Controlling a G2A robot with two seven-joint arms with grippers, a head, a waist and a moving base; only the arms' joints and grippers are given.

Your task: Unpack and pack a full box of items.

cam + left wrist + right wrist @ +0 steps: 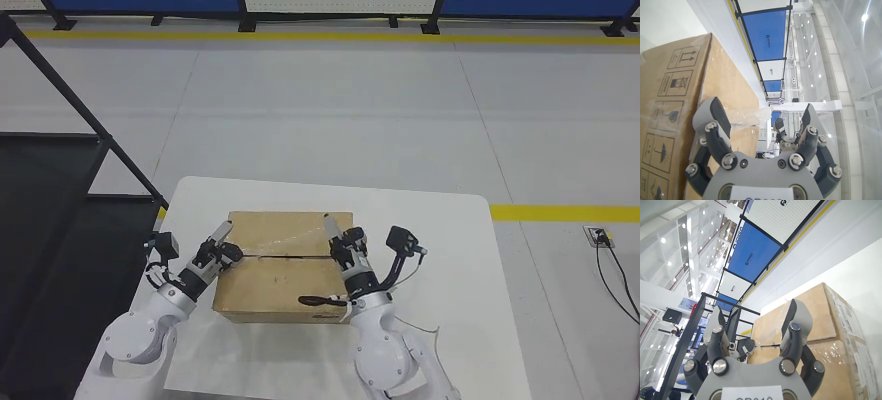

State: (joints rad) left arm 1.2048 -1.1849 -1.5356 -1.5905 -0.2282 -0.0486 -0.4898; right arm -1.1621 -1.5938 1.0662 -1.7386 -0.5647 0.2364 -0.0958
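Your box point(285, 265) sits on the counter point(445, 260); left end effector point(226, 245) and right end effector point(341, 236) flank its top seam, both spread, empty.

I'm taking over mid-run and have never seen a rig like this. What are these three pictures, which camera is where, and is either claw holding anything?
This is a two-armed robot; each arm ends in a two-fingered gripper. The wide picture comes from a camera above the arms, looking down at a white table. On it sits one closed cardboard box, with clear tape peeled off the seam between its top flaps. The other two pictures come from cameras on the wrists, so each looks along its own arm's end toward the box. The left gripper is near one end of that seam, the right gripper near the other. Each wrist picture also shows the other arm's gripper farther off. Both grippers are open and hold nothing; the box is not yet opened.
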